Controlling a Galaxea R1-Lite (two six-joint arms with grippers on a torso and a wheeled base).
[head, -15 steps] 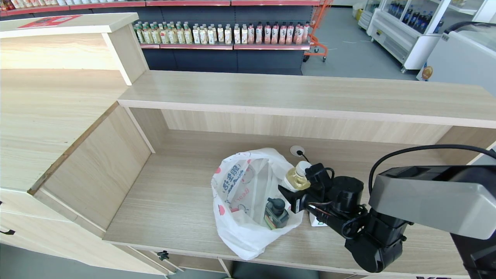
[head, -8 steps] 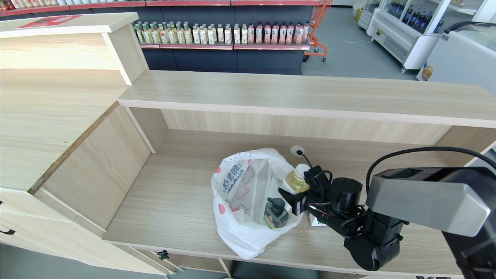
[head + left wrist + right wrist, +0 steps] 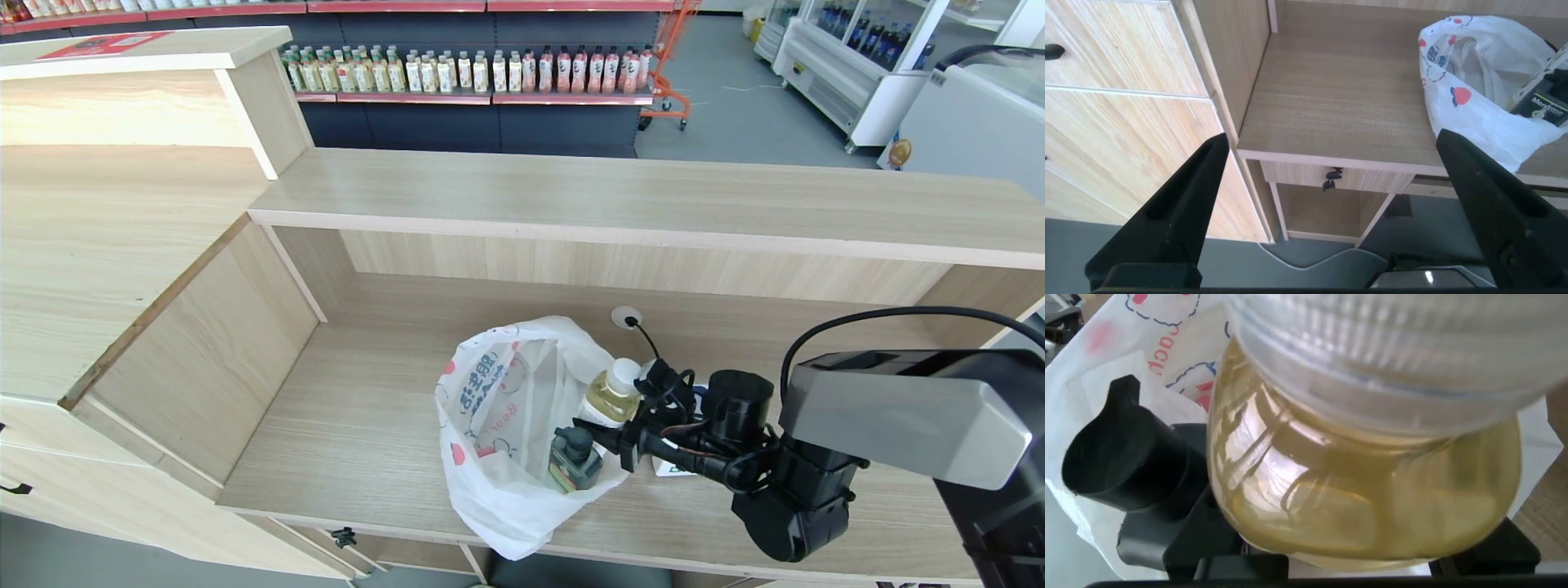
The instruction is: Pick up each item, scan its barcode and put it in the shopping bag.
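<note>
— While the right gripper [image 3: 627, 406] hangs at the mouth of the bag, what is it carrying?

— Its fingers are clamped round the body of the pale yellow bottle [image 3: 612, 394], which is roughly upright with its white cap on top. The bottle sits at the right rim of the shopping bag [image 3: 498, 425], which lies slumped open on the counter [image 3: 351, 425].

— Why upright?

— So the base goes in first, I'd say, and the plastic is pushed aside rather than snagged. A dark bottle [image 3: 571, 459] with a black cap already stands inside, just beside and below. The new one needs the gap next to it.

— Has it been scanned?

— I can't tell. Its place at the rim suggests the bagging step.

— And the left gripper [image 3: 1331, 143]?

— Its fingers are spread wide, grasping nothing. It is high, off the counter's front edge and well apart from the bag, probably parked clear of the other arm.

— Any risk?

— The soft rim could fold under the base, or the bottle could knock its neighbour.
</note>
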